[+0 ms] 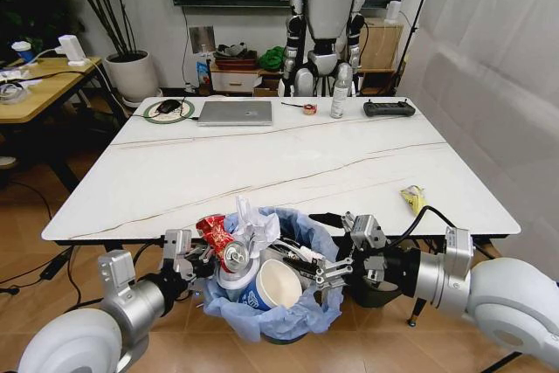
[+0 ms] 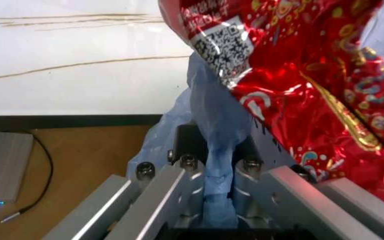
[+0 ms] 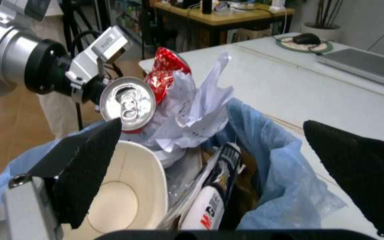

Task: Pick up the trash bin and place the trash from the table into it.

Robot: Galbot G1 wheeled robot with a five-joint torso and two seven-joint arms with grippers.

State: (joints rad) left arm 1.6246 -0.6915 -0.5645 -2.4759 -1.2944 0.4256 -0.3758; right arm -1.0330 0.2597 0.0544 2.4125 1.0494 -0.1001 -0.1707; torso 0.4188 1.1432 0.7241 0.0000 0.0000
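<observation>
The trash bin (image 1: 271, 303), lined with a crinkled light-blue bag, hangs at the near edge of the white marble-look table (image 1: 262, 163). My left gripper (image 1: 188, 259) is shut on the bag at the bin's rim; the left wrist view shows its fingers (image 2: 178, 175) clamping blue plastic (image 2: 219, 150) under a red can (image 2: 312, 75). The bin holds a red can (image 3: 126, 102), a paper cup (image 3: 125, 195), white crumpled paper (image 3: 199, 110) and a tube (image 3: 212, 200). My right gripper (image 1: 327, 268) is open just above the bin's right side, holding nothing. A yellow wrapper (image 1: 412, 196) lies on the table's right.
At the table's far edge sit a laptop (image 1: 234, 112), a mouse on a round pad (image 1: 168, 108), a tape roll (image 1: 308, 108), a bottle (image 1: 338, 98) and a black remote (image 1: 390, 108). A humanoid robot (image 1: 330, 15) stands behind. A wooden desk (image 1: 35, 85) is at far left.
</observation>
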